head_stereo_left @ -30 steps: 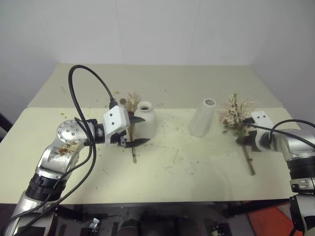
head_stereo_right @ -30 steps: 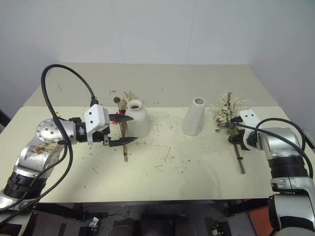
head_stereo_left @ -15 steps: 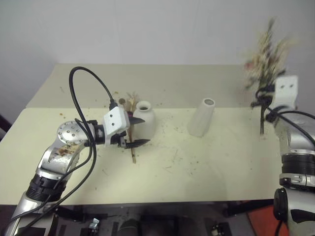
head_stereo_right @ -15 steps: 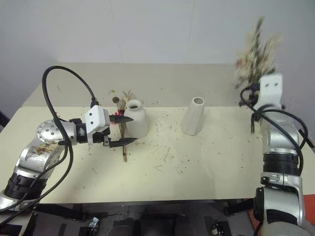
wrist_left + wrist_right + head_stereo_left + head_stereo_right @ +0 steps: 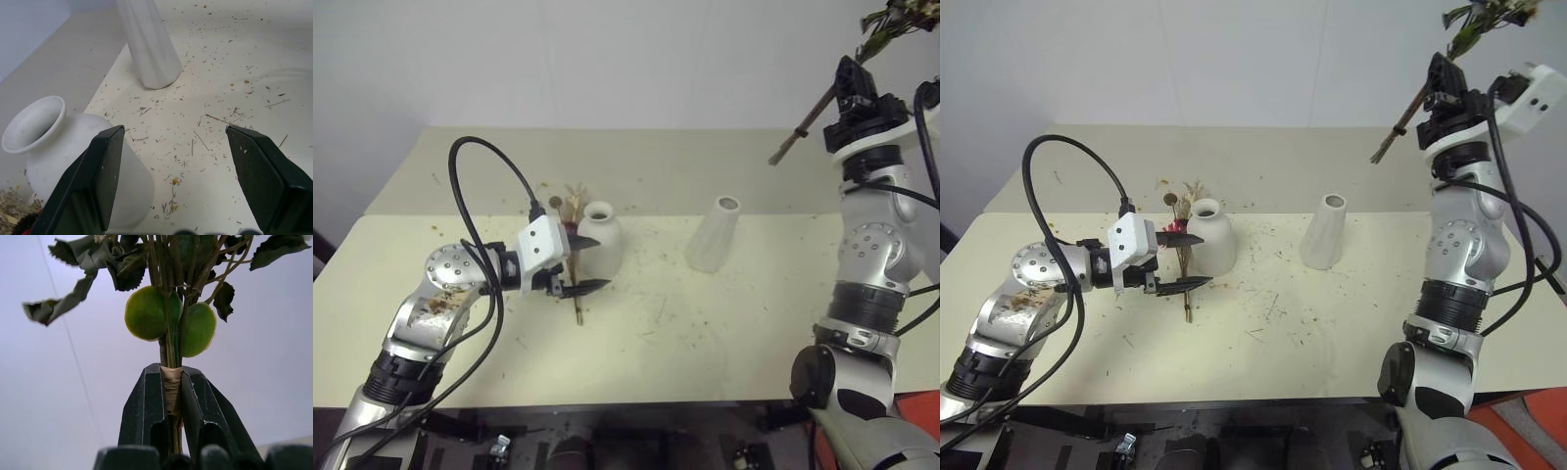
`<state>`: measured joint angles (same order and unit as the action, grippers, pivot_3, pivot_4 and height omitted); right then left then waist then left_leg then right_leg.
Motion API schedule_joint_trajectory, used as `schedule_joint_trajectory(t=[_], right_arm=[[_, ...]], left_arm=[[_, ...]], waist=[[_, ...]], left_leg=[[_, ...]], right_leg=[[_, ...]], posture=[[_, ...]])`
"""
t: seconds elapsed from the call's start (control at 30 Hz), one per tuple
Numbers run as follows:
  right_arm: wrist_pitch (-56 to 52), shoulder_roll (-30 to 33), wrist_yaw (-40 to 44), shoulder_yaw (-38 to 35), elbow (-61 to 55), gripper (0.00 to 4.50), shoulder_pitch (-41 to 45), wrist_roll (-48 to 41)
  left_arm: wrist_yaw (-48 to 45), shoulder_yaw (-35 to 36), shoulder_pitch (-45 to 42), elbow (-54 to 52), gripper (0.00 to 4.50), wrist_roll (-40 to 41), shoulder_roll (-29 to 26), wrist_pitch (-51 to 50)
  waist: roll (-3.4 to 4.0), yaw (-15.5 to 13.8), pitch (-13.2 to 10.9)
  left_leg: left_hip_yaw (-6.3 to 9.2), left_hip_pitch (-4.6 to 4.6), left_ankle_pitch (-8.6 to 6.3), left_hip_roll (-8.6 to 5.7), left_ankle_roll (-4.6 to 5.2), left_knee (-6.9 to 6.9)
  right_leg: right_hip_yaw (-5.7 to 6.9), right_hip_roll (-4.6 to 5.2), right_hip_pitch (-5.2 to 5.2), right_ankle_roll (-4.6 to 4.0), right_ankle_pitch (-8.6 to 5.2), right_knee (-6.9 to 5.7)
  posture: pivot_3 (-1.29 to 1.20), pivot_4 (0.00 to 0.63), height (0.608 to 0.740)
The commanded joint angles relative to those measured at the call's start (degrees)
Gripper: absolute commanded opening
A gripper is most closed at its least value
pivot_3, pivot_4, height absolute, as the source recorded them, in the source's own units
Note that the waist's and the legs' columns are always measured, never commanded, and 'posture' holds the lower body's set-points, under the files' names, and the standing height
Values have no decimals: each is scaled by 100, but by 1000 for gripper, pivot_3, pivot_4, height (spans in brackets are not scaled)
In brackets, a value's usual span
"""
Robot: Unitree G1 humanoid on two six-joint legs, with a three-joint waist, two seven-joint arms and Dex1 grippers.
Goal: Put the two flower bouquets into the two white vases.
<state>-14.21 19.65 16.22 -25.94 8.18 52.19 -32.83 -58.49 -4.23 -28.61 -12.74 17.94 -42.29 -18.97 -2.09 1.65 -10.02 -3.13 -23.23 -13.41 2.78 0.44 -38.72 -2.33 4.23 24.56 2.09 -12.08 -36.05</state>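
On the left side of the table (image 5: 724, 323) I had the left gripper (image 5: 586, 262) hovering low with its two black fingers spread wide and nothing between them. It sat just left of the squat vase (image 5: 603, 238), the far finger close to the vase's shoulder, the near finger (image 5: 1185, 285) out over the bare tabletop. In the left wrist view that same round vase sat beside one finger, its mouth open and facing up. Behind and to the left of it lay the thin brown bouquet (image 5: 1178, 227), its pink-red flower and dried heads on the far side and its stem running toward me past the near finger; I could not tell whether the finger touched the stem.

Further right, near the middle, the taller cone vase (image 5: 715, 234) stood upright, well apart from the squat one, with bits of dried plant litter scattered around both.

At the far right I had the right gripper (image 5: 1441, 86) raised high above the table, clamped tight on the fuller bouquet (image 5: 168, 308). Its bare stem end (image 5: 793, 140) slanted down and to the left in the air, while its green leaves reached up past the top edge. In the right wrist view the fingers (image 5: 144, 406) pinched the wrapped stems together.
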Motion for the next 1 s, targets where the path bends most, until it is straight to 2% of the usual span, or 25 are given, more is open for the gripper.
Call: schedule_joint_trajectory(t=[0.03, 0.53, 1.0], right_arm=[[-64, -21, 28, 161, -458, 229, -141, -119], [-194, -296, 5, 587, -803, 229, -621, -190], [355, -372, 323, 738, -87, 229, -634, 109]], left_arm=[[51, 275, 17, -245, 3593, 67, -101, 34], [109, 349, 131, -397, 3593, 76, -155, -93], [112, 352, 142, -414, 3593, 80, -163, -114]], waist=[[0, 1, 0], [1, 18, 0], [1, 64, -1]], left_leg=[[0, 0, 0, 0, 0, 0], [-1, 2, 0, 0, 0, -1], [0, 0, 0, 0, 0, 0]], right_leg=[[0, 0, 0, 0, 0, 0], [0, 0, 0, 0, 0, -3], [0, 0, 2, 0, 0, -1]], posture=[[0, 150, 740], [0, 150, 740], [0, 150, 740]])
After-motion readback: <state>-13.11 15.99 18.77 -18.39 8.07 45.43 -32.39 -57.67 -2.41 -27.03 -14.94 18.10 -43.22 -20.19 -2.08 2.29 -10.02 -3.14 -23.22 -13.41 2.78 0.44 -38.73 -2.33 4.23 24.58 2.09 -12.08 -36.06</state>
